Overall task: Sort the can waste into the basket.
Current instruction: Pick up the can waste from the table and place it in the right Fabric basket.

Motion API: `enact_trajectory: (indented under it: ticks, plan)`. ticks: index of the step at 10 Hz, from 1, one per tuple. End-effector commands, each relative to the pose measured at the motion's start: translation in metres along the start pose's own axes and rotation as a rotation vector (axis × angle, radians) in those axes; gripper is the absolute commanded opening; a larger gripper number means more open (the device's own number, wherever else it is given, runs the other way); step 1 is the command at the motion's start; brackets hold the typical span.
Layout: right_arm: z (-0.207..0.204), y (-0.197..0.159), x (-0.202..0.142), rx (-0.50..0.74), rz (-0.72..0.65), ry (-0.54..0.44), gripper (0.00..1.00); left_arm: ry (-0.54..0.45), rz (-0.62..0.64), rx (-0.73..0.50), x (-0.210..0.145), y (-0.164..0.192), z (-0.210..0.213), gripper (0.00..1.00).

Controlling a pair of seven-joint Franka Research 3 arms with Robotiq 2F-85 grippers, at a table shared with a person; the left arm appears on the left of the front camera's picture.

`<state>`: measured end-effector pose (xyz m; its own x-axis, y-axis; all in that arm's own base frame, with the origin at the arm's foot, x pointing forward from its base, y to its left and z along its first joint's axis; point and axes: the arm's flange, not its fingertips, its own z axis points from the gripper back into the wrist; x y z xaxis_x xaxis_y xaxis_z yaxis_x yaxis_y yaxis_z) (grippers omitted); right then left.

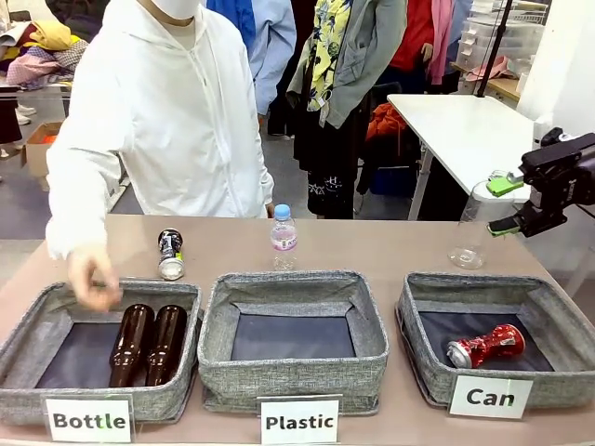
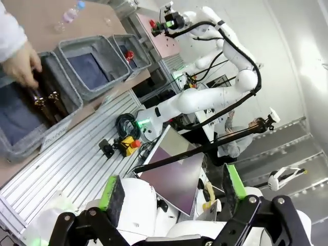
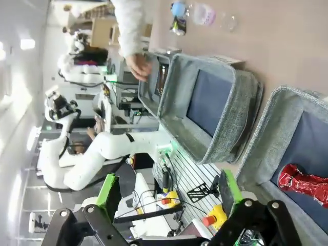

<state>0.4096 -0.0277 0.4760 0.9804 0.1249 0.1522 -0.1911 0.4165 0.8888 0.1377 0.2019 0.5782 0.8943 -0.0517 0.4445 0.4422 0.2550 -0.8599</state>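
Left gripper, right gripper: jaws open, empty. Crushed red can inside Can basket, lower right; black can on table.

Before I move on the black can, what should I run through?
1. Red can inside the Can basket: ok.
2. Black can in that basket: not ok; it lies on the table behind the Bottle basket.
3. Right claw open and empty: ok.
4. Left claw open and empty: ok.
5. Way to the black can free: not ok; the person's hand is over the Bottle basket, near the can.
6. Right claw clear of the clear plastic bottle: ok.
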Motion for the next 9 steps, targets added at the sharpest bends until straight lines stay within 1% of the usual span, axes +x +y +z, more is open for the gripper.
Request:
enact_trajectory:
  ticks: [1, 3, 4, 5, 6, 7, 8, 9]
  plan:
    - [0.007, 0.0, -0.002, -0.007, 0.036, 0.015, 1.0, 0.046, 0.031, -0.005, 0.003, 0.0, -0.017, 1.0]
    - [0.007, 0.0, -0.002, -0.007, 0.036, 0.015, 1.0, 0.062, 0.053, 0.005, 0.013, 0.009, -0.05, 1.0]
    - [0.007, 0.0, -0.002, -0.007, 0.036, 0.015, 1.0, 0.11, 0.064, -0.018, 0.023, 0.019, -0.078, 1.0]
    - [0.007, 0.0, -0.002, -0.007, 0.036, 0.015, 1.0, 0.184, 0.092, -0.03, 0.03, 0.029, -0.106, 1.0]
    - [0.007, 0.0, -0.002, -0.007, 0.036, 0.015, 1.0, 0.26, 0.103, -0.013, 0.034, 0.038, -0.132, 1.0]
    - [0.007, 0.0, -0.002, -0.007, 0.036, 0.015, 1.0, 0.321, 0.132, -0.033, 0.034, 0.048, -0.156, 1.0]
    - [0.007, 0.0, -0.002, -0.007, 0.036, 0.015, 1.0, 0.36, 0.146, -0.031, 0.035, 0.055, -0.172, 1.0]
    - [0.007, 0.0, -0.002, -0.007, 0.036, 0.015, 1.0, 0.365, 0.167, -0.025, 0.036, 0.06, -0.184, 1.0]
